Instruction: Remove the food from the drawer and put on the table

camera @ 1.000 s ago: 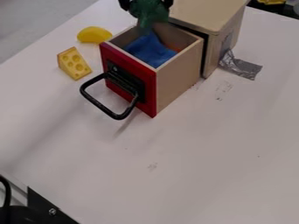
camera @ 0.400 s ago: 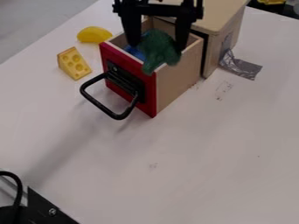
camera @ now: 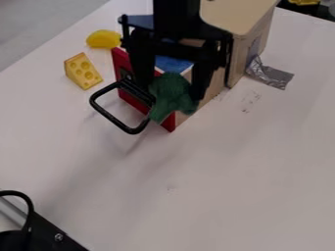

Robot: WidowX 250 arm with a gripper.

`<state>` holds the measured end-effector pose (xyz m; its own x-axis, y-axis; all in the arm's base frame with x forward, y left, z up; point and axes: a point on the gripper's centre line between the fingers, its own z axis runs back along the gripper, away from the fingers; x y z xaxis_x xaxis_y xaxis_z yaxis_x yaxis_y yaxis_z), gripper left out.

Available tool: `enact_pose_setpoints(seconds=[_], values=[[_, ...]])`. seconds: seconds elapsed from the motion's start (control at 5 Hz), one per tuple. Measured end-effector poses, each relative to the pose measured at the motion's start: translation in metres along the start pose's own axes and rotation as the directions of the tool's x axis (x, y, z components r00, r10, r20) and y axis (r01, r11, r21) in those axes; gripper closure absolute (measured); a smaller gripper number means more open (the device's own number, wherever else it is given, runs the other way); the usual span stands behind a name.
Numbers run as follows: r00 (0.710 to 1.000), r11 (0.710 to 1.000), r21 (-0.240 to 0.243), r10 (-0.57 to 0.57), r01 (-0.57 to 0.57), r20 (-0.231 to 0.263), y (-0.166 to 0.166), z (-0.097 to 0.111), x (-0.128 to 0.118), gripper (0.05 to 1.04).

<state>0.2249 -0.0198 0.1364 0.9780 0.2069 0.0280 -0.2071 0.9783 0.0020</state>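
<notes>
The black gripper (camera: 173,93) hangs in front of the open drawer's near corner, shut on a green broccoli-like piece (camera: 171,97) held between its two fingers. Behind it is the drawer with a red front (camera: 122,62) and a black loop handle (camera: 115,117). Blue cloth (camera: 173,64) shows inside the drawer, whose interior is largely hidden by the gripper. On the white table (camera: 216,181), left of the drawer, lie a yellow cheese wedge (camera: 82,71) and a rounded yellow piece (camera: 105,39).
The wooden cabinet (camera: 245,17) stands behind the drawer at the top. Silver tape (camera: 270,74) sticks out at its right foot. A black bracket with a cable (camera: 39,233) occupies the lower left corner. Dark items lie past the table edge at top right.
From above the drawer's back, the gripper has come down the view with the green piece, which now hangs in front of the drawer's near corner. The drawer and both yellow pieces have stayed put.
</notes>
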Motion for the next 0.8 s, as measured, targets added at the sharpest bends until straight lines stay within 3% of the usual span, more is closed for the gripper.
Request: enact_pose_setpoints(seconds=[0.4, 0.6, 0.8], values=[[0.996, 0.996, 0.027, -0.089, 0.089, -0.005, 0.008, -0.014, -0.054, 0.168], [0.993, 0.991, 0.062, -0.115, 0.115, -0.007, 0.016, -0.029, -0.071, 0.168], [0.99, 0.984, 0.117, -0.129, 0.134, -0.051, 0.028, -0.057, -0.078, 0.169]])
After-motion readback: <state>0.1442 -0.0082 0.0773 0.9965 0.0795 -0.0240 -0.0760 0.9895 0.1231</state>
